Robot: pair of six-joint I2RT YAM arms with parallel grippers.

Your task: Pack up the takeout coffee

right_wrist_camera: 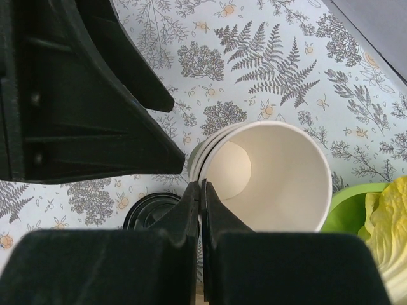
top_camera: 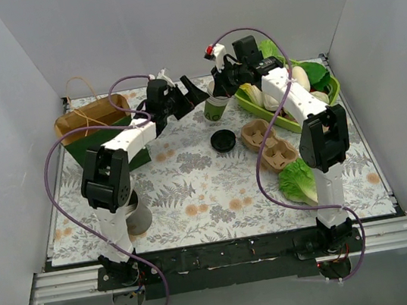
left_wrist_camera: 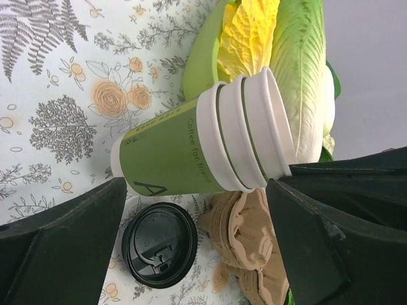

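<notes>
— Where's the cup (top_camera: 217,109)?

— Past the tray (top_camera: 267,144), on its far side and a little toward the left arm. It's upright with its mouth open and nothing inside that I can see. The bottom half is green, the top is pale, and there are a few stacked rims at the top.

— Is it sitting on the desk (top_camera: 194,192)?

— It looks that way, but I can't tell if the base is really touching.

— And the lid (top_camera: 223,139)?

— It's lying flat on the desk just beside the tray, on the left-arm side. It's nearer to us than the cup and not touching it.

— What's the right pincer (right_wrist_camera: 200,210) doing?

— It comes down from above the cup, with its fingers pinched together on the cup's rim. Only a hairline slit shows between them, and the cup wall runs into that slit, one finger on each side.

— And the left pincer (left_wrist_camera: 197,185)?

— It's spread wide and level with the cup. From its own camera one finger sits near the base and the other near the rim, but neither seems to press on the cup.

— Anything else near the tray?

— A green dish (top_camera: 254,106) of leafy greens lies past the tray on the right-arm side, close to the cup. A loose leaf (top_camera: 298,180) lies on the tray's near side, by the right arm.
</notes>
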